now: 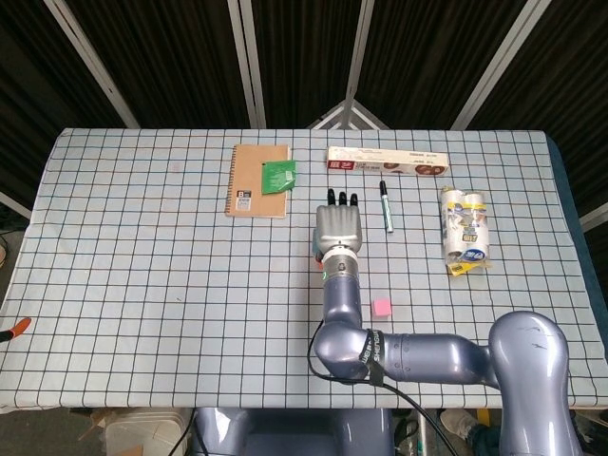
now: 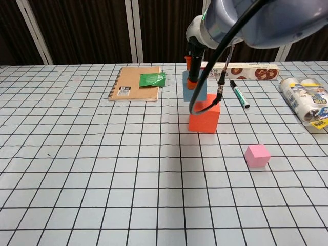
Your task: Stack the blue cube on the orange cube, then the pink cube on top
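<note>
My right hand grips the blue cube and holds it in the air. The cube hangs just above the back left part of the orange cube, offset to its left. From the head view the hand covers the orange cube almost entirely, and the blue cube is hidden under it. The chest view shows dark fingers with orange tips clasping the blue cube's face. The small pink cube lies alone on the checked cloth, near and to the right of the orange cube; it also shows beside my forearm as the pink cube. My left hand is almost out of sight, at the left edge of the head view.
A brown notebook with a green packet lies at the back left. A long red-and-white box and a marker lie behind the cubes. A wrapped roll pack sits at the right.
</note>
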Motion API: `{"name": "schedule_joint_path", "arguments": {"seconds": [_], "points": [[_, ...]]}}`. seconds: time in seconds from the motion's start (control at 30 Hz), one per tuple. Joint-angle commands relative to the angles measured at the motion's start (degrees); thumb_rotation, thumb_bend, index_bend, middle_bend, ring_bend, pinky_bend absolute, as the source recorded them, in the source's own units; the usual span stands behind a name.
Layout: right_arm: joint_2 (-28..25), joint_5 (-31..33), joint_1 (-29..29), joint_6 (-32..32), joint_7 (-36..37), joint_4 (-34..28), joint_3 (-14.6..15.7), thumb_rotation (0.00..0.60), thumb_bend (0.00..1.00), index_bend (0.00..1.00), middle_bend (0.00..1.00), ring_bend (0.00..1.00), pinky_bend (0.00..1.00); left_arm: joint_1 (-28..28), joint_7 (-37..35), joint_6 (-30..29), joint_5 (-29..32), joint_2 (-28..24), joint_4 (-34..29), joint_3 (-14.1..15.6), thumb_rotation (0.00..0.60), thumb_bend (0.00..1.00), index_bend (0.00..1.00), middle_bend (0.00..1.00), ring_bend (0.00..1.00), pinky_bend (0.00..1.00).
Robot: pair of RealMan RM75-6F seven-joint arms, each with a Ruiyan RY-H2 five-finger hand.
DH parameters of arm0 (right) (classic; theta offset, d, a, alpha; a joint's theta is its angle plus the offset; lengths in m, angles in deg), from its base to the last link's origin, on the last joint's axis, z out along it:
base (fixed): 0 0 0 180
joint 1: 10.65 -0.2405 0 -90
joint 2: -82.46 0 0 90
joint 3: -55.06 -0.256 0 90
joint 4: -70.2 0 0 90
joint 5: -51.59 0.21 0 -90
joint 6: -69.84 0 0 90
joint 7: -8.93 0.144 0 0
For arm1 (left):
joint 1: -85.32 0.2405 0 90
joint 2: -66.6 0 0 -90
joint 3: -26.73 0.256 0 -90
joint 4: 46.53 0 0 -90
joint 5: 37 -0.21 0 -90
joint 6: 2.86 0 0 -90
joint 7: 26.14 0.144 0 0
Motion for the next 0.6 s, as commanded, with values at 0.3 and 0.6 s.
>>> {"name": "schedule_joint_path", "arguments": {"seconds": [0.3,0.6], "points": [[0.6,-0.2,0.8,-3.2,0.5,3.0,0.2,0.600,0.35,0.51,0.00,0.00,0.00,-0.1,1.4,-0.2,0.7,0.3,-0.5,-0.1,0.600,0.12,0.05,0.00,0.00,0.00],[0.8,-0.3,0.6,-4.1,0.3,4.1,0.2,0.600,0.35,0.51,0.00,0.00,0.00,-0.2,1.3,0.0,1.2,0.3,-0.4,-0.3,0.600,0.12,0.05,0.00,0.00,0.00]]}}
